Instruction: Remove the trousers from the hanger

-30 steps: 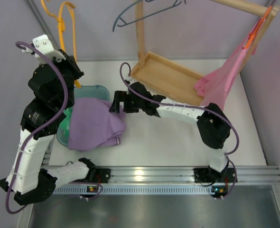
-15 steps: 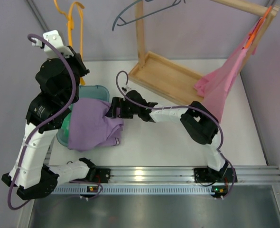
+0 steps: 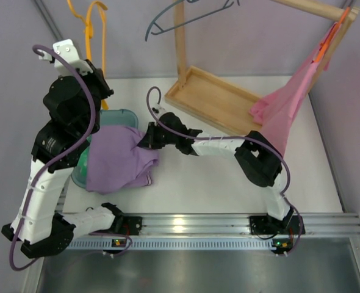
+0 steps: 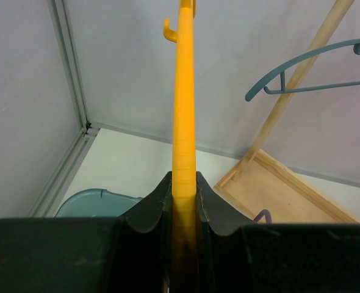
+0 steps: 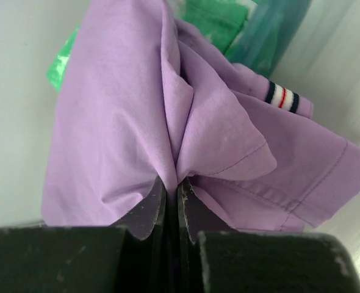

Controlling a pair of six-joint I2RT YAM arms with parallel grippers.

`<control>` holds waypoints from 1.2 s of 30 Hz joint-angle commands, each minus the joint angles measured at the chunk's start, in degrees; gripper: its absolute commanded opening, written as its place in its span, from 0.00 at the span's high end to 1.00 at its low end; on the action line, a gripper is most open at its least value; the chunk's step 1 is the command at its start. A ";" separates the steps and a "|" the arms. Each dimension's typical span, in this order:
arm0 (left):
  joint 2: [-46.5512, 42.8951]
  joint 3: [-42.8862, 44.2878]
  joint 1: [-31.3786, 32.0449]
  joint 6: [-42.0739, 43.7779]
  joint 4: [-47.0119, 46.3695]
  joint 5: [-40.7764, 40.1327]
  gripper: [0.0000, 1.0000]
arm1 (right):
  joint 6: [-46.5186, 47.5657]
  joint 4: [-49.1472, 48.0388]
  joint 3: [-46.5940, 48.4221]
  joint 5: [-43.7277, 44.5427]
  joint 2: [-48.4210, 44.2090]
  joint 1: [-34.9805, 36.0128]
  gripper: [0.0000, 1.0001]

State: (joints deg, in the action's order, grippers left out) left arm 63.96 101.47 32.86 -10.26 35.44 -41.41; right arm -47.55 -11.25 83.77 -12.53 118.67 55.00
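Since a second ago our right gripper (image 5: 169,186) has been sliding left into the trousers (image 3: 116,162). We are now pinching a fold of the purple cloth between pressed-together fingers, bunching it where it is lying free of the hanger (image 3: 97,36), draped over the near rim of the teal basin (image 3: 124,113) and onto the table (image 3: 229,174), with a green-and-white cloth (image 5: 219,18) showing beneath. Farther back, our left gripper (image 4: 183,183) is clamping the yellow hanger and holding it upright and bare above the basin, well apart from the trousers.
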 commanded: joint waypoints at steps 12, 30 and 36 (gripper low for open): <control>-3.76 1.10 -0.25 1.91 -5.91 -2.27 1.00 | 6.25 6.23 33.89 1.81 8.04 4.06 1.00; 2.56 6.10 -0.25 1.39 -9.07 8.61 1.00 | 15.38 40.52 23.82 6.21 -7.12 2.75 0.01; 7.31 10.76 -0.25 2.35 -10.30 19.60 1.00 | 15.55 38.67 17.40 7.79 -21.69 -3.57 0.01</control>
State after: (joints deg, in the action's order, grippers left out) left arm 70.11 109.12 32.71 -8.64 30.13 -29.50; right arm -33.39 28.14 101.19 -6.44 107.94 55.42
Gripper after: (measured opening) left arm 0.194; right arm 0.992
